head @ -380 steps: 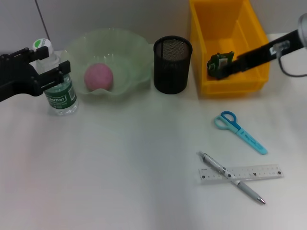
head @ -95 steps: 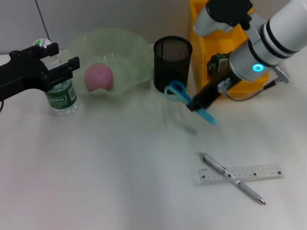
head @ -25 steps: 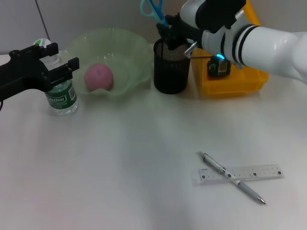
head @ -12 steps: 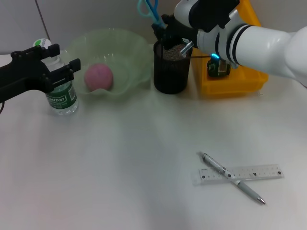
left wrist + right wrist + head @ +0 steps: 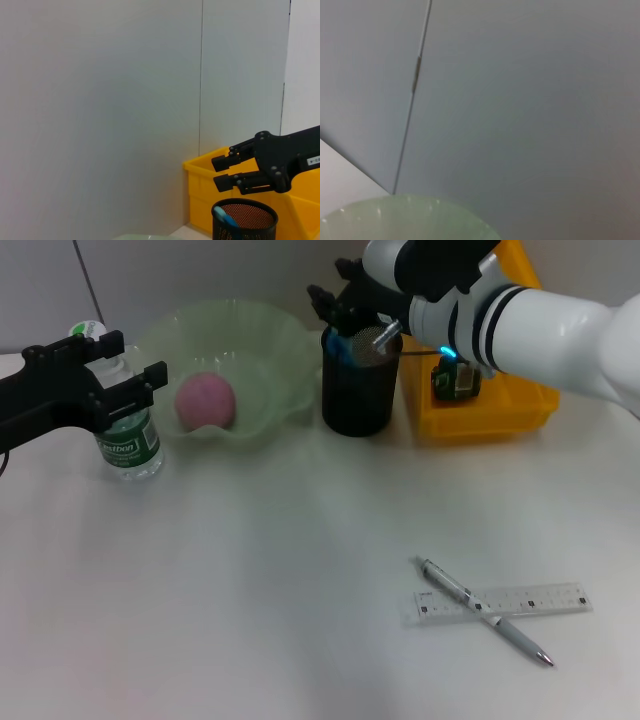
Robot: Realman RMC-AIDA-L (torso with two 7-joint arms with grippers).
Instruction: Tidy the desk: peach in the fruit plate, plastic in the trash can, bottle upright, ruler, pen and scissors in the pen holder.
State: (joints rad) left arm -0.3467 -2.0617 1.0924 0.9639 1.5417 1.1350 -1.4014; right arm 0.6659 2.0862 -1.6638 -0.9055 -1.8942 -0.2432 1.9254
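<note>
The right arm (image 5: 540,325) reaches across the far side of the desk (image 5: 250,620), over the yellow trash can (image 5: 500,410), and its right gripper (image 5: 340,302) hangs just above the black mesh pen holder (image 5: 358,390). Half a second ago the blue scissors stood clamped in this gripper above the holder's rim; now the jaws stand apart with nothing between them, as the left wrist view confirms, and the scissors (image 5: 223,218) sit inside the holder with only a blue tip showing at the rim. The scissors step therefore appears done.

The left gripper (image 5: 105,380), at the far left, has its jaws apart and both crossing over the bottle (image 5: 125,435) in the head view, which stands upright with its white cap on and a green label; whether the fingers touch it cannot be told.

The pale green fruit plate (image 5: 275,350), between bottle and pen holder, contains the pink peach (image 5: 205,400). A green piece of plastic (image 5: 457,380) lies in the trash can.

Two items remain out of place, near and to the right on the desk: the clear ruler (image 5: 540,598), lying flat, and the silver pen (image 5: 450,585), crossing over it at a slant. Both are thin and low, so the next pickup probably calls for a careful pinch close to the desk surface.
</note>
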